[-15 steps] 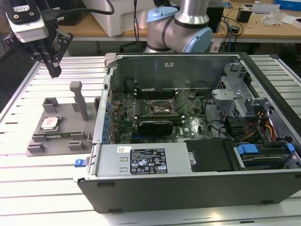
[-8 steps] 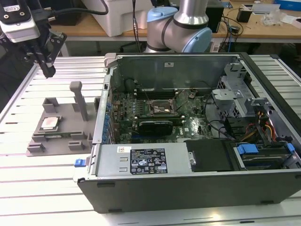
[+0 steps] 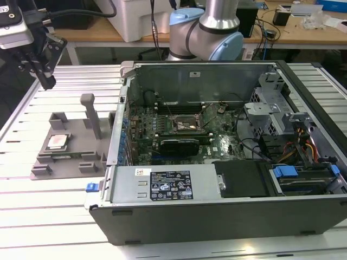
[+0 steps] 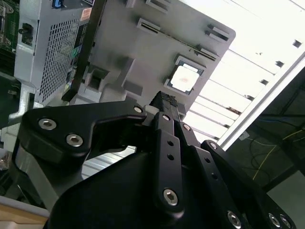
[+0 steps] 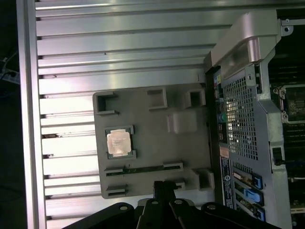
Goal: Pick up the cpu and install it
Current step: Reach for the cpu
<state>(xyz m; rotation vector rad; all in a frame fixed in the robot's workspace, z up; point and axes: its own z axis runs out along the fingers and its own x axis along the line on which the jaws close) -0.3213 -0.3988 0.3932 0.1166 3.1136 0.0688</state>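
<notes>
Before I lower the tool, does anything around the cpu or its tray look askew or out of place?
Nothing stands out. The cpu lies flat and square in its recess on the grey tray, which sits level beside the open computer case. The tool hangs clear of the tray, touching nothing.

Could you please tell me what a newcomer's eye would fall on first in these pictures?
The open computer case dominates the exterior view, lying on its side with the motherboard and its socket exposed. On the exterior view's left, the cpu sits in a grey tray beside the case, and the gripper hangs above that tray, apart from the chip.
</notes>
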